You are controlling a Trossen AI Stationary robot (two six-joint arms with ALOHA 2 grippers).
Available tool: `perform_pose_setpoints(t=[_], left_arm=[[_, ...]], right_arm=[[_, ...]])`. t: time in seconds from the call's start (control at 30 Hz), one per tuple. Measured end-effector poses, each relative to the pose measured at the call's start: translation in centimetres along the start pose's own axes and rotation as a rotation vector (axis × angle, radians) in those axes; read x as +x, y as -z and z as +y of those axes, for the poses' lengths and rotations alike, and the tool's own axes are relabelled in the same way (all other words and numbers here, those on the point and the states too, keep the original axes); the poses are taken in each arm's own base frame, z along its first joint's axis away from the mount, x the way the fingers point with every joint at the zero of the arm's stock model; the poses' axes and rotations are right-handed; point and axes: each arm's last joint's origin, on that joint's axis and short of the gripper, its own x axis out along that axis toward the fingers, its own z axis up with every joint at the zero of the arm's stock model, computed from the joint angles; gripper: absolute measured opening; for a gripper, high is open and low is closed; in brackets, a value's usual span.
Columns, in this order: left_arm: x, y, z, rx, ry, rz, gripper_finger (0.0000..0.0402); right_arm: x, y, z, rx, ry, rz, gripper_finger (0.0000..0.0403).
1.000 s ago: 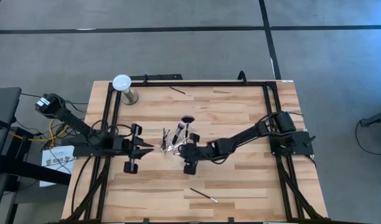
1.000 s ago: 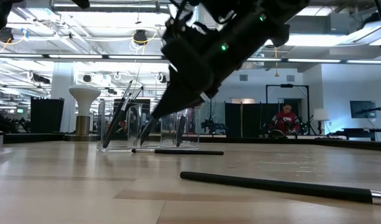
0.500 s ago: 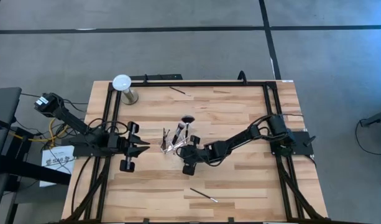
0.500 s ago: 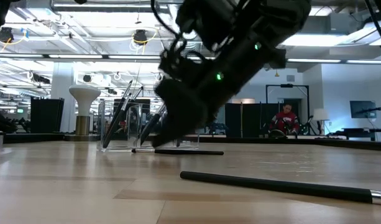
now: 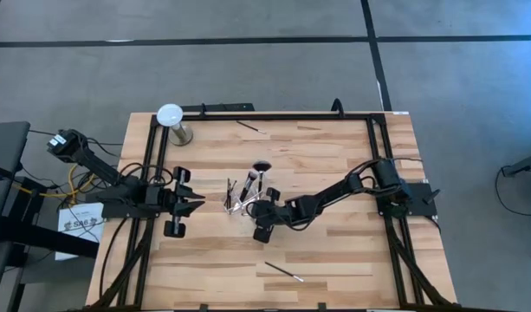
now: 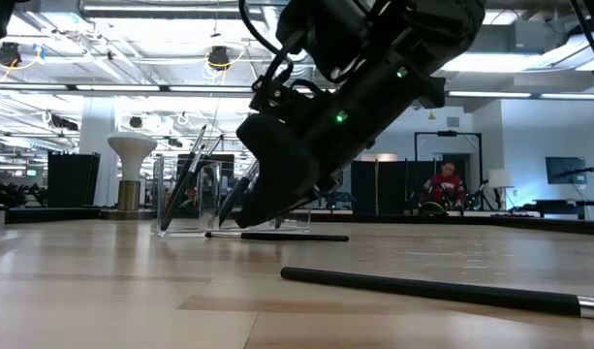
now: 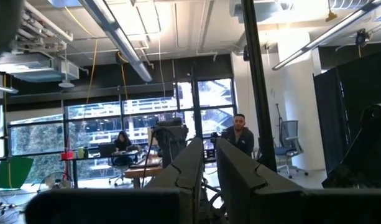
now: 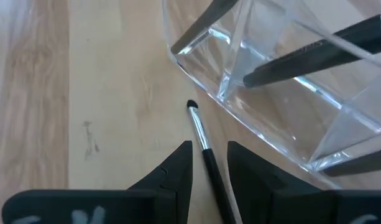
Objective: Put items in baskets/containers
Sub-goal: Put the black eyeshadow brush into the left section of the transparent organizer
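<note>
A clear container (image 5: 242, 198) stands mid-table with several brushes leaning in it, and it also shows in the low view (image 6: 190, 199) and the right wrist view (image 8: 271, 81). One thin dark brush (image 8: 199, 134) lies flat on the wood beside it, bristle tip toward the container. My right gripper (image 8: 209, 149) is open and low over this brush (image 6: 277, 236), one finger on each side of the handle without touching it. My left gripper (image 5: 198, 206) is slightly open and waits left of the container. Two more brushes lie near the near edge (image 5: 284, 272) and the far edge (image 5: 250, 126).
A white-domed stand (image 5: 171, 121) sits at the far left corner. A black fan brush head (image 5: 262, 165) sticks out of the container's far side. In the low view the near brush (image 6: 432, 289) lies across the foreground. People show in the room beyond the table.
My right gripper has come down toward the table beside the container and now straddles the lying brush. My left gripper has drawn back toward the table's left edge. The brushes and the container have stayed where they were.
</note>
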Motion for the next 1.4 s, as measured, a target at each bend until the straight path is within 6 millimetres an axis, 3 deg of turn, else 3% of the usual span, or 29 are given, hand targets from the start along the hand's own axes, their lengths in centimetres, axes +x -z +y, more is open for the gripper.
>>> perform_pose_setpoints(t=[0.77,1.1,1.4], left_arm=[[-0.1,-0.3,0.2,-0.006,-0.004,-0.016,0.0046],[-0.1,-0.3,0.2,-0.006,-0.003,-0.015,0.0046],[-0.1,-0.2,0.2,0.019,-0.003,-0.013,0.0046]], right_arm=[[-0.3,1.3,-0.2,0.021,0.040,0.109,0.0091],[-0.5,1.7,0.0,-0.015,0.046,0.150,0.0010],[-0.9,2.0,0.7,-0.084,0.025,0.156,0.0009]])
